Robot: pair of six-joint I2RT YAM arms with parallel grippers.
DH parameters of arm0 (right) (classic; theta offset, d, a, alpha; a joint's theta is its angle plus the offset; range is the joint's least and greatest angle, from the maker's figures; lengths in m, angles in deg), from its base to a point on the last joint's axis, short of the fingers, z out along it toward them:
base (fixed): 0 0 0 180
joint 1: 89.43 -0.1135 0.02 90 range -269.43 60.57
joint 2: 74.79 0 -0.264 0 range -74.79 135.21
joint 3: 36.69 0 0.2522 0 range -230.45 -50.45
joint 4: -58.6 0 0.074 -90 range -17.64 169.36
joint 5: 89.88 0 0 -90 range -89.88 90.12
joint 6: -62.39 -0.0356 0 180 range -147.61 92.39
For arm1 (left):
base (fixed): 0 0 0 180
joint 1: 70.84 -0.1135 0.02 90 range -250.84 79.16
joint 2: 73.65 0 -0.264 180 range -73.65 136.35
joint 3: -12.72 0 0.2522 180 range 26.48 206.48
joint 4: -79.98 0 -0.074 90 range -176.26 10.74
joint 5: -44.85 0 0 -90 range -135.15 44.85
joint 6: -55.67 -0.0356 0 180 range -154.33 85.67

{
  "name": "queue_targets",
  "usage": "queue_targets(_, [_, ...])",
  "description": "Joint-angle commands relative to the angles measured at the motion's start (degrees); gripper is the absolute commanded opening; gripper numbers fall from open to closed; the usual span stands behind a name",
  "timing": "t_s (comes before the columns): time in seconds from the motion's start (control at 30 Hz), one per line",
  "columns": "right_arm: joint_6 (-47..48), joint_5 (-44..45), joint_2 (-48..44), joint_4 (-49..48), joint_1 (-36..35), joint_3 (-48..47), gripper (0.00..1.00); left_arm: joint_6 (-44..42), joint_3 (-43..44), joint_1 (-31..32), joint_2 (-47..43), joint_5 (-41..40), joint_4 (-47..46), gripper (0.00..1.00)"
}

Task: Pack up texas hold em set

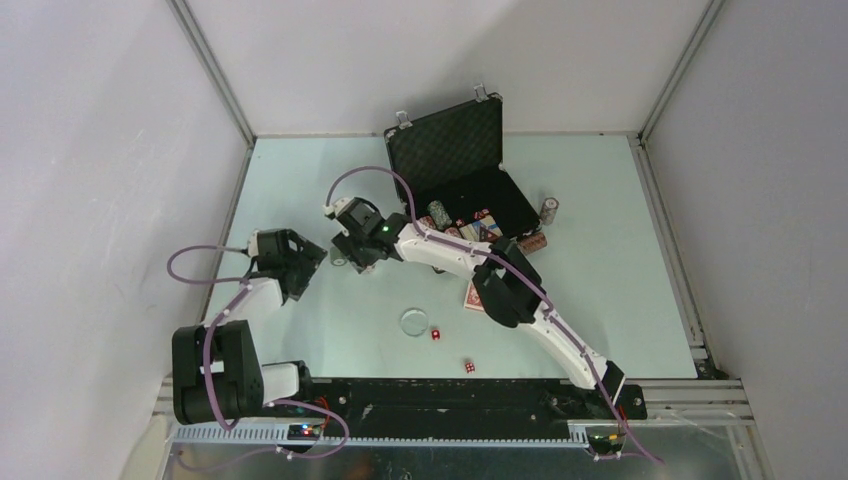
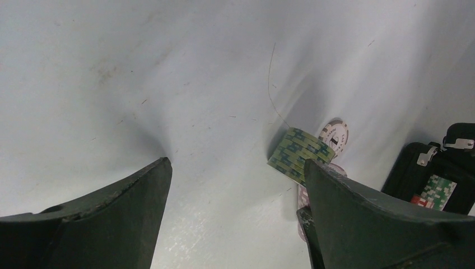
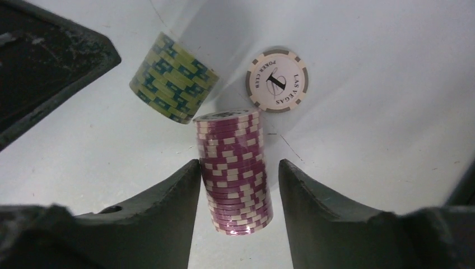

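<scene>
The black briefcase [image 1: 455, 165] lay open at the table's [image 1: 600, 250] 12 o'clock edge, lid upright, with chips in its tray. At its 8 o'clock a maroon chip stack [image 3: 234, 168] sat between the fingers of the right gripper [image 3: 240, 168]. The jaws were narrowly parted, one pad touching and a sliver of gap at the other. A tilted green stack [image 3: 172, 78] lay at the maroon stack's 11 o'clock and a single white chip [image 3: 277, 81] at its 1 o'clock. The left gripper [image 2: 236, 162] hung with jaws spread wide, holding nothing, at the right gripper's 9 o'clock. A clear disc [image 1: 414, 321] and two red dice [image 1: 436, 334] lay toward 6 o'clock.
</scene>
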Motion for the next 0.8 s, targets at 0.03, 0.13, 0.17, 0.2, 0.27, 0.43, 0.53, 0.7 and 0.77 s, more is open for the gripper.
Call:
queue_targets(0.03, [1.75,-2.37,-1.33,-0.88,-0.58,-1.00,0.39,-1.46,-0.66,-0.49,-1.51,0.39,-2.49,0.94])
queue_targets(0.13, [1.69,-2.66,-6.73,-3.93,-0.49,5.01,0.30,-2.77,-0.87,-0.46,-1.54,3.67,-4.47,0.94])
queue_targets(0.17, [1.54,-2.19,-8.38,-5.14,-0.24,6.99,0.27,-2.96,-0.91,-0.41,-1.59,4.15,-4.80,0.95])
queue_targets(0.2, [1.15,-2.06,-11.96,-7.32,-0.07,10.74,0.24,-3.17,-0.98,-0.42,-1.70,4.89,-5.14,0.95])
queue_targets(0.27, [0.35,-2.75,-17.48,-10.07,1.00,16.24,0.23,-3.37,-1.15,-0.26,-2.26,5.18,-5.63,0.95])
queue_targets(0.43, [-0.10,-5.80,-29.11,-11.93,6.58,25.83,0.23,-5.21,1.19,3.99,-4.92,-0.13,-3.07,0.94])
queue_targets(0.53, [-0.55,-8.48,-37.55,-13.53,10.85,34.12,0.23,-6.89,4.36,11.19,-6.33,-7.81,1.14,0.94])
queue_targets(0.7, [0.09,-9.61,-46.35,-14.15,20.47,43.19,0.23,-8.61,8.12,18.69,-6.02,-10.30,-0.43,0.92])
queue_targets(0.77, [0.76,-8.55,-46.69,-13.50,23.98,44.24,0.23,-8.86,9.30,20.74,-4.48,-8.72,-1.99,0.92])
